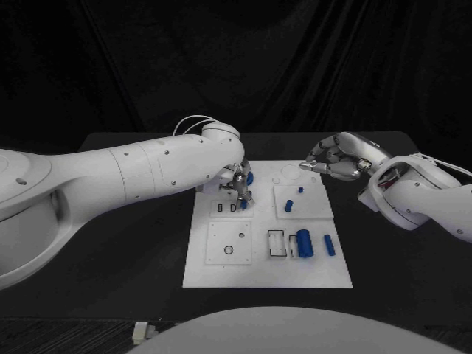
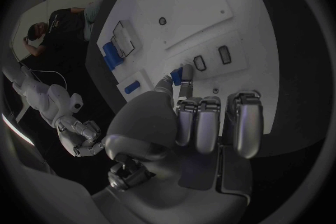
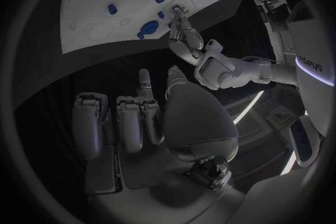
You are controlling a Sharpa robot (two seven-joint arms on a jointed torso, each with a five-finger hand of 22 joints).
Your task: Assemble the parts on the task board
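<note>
The black table point(image 1: 130, 243) is being occupied at its middle by the white task board point(image 1: 268, 274), seen in the head view lying flat and lengthwise away from the robot. The left arm point(image 1: 119, 181) is being extended across the near-left corner of the table, its left hand point(image 1: 237, 186) being held over the far-left part of the board, beside two small dark slots point(image 1: 226, 208). In the left wrist view a small blue part point(image 2: 178, 75) is being pinched between thumb and one straightened finger of that hand, just above the board and close to the slots, while the remaining fingers point(image 2: 198, 123) are being kept curled in toward the palm. The right arm point(image 1: 428, 199) is being held off the board's far-right edge, with the right hand point(image 1: 337, 161) hovering above the table near the far-right corner; its fingers are being kept loosely curled and nothing is being held in them. On the near-right part of the board a larger blue cylinder point(image 1: 304, 243) is lying beside a slimmer blue pin point(image 1: 330, 245), next to a rectangular frame outline point(image 1: 276, 244). Farther back, a blue peg point(image 1: 289, 206) and a smaller blue piece point(image 1: 299, 190) are sitting on the right square panel.
</note>
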